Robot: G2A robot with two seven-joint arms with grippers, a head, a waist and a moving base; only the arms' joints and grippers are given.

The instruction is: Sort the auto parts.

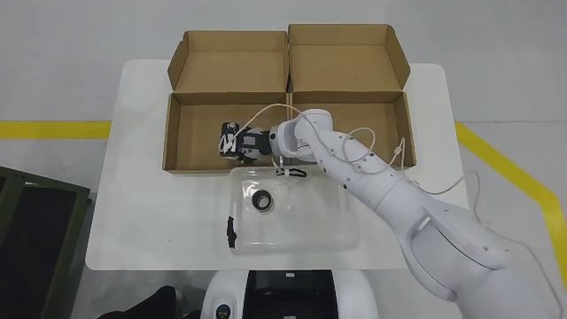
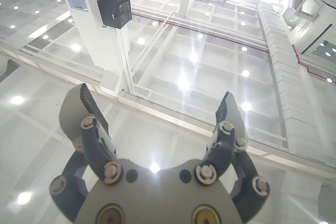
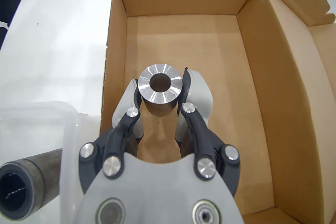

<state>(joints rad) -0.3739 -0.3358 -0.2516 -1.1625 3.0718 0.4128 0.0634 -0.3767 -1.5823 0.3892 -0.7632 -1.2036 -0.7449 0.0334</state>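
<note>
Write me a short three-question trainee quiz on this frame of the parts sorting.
1. True or false: the right gripper is shut on a metal sleeve.
2. The sleeve is held over: A) a metal bin, B) a cardboard box, C) a cloth bag.
3. Fill in: the left gripper, pointing at the ceiling, is ____.
Key: 1 true; 2 B; 3 open.

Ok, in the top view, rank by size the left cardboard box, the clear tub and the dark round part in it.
1. left cardboard box, lid included; its tray alone about matches the clear tub
2. clear tub
3. dark round part
</note>
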